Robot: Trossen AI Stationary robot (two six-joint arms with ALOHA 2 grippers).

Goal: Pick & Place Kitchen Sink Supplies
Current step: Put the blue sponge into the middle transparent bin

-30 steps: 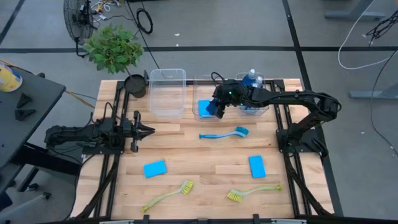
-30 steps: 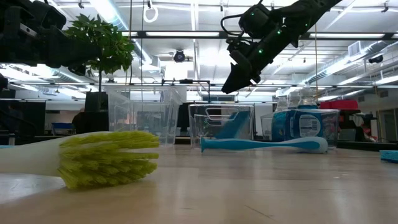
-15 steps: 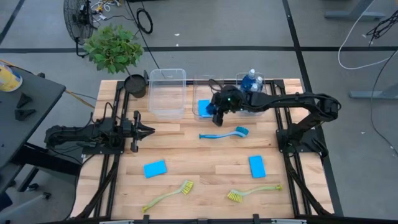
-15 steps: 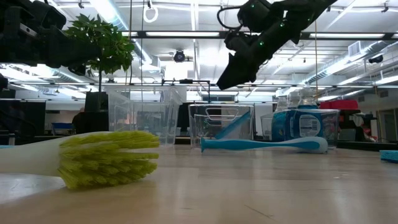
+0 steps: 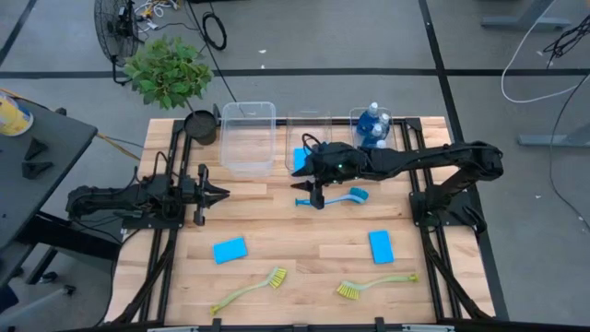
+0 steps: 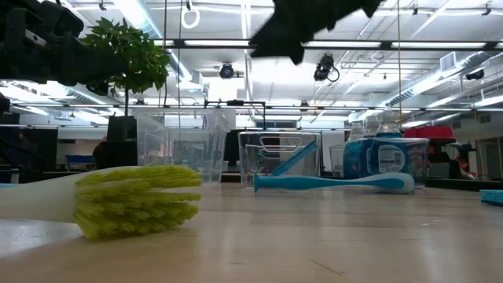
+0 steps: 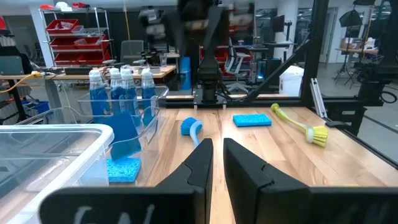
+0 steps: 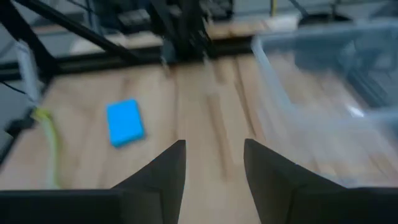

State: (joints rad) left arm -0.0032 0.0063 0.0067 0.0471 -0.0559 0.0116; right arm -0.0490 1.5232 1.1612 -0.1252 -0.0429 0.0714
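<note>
1. Right gripper (image 5: 312, 192) hovers at frame centre, jaws spread, empty.
2. Blue brush (image 5: 334, 198) lies just beside it on the table (image 5: 304, 235).
3. Likely light and stiff; grasp mid-handle.
4. Left gripper (image 5: 214, 193), mid-left, jaws nearly closed, empty.

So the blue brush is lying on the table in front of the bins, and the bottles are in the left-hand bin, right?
Not quite. The blue brush does lie on the table in front of the bins, but the high view shows the bottles in the right-hand bin; the left-hand bin holds none.
</note>
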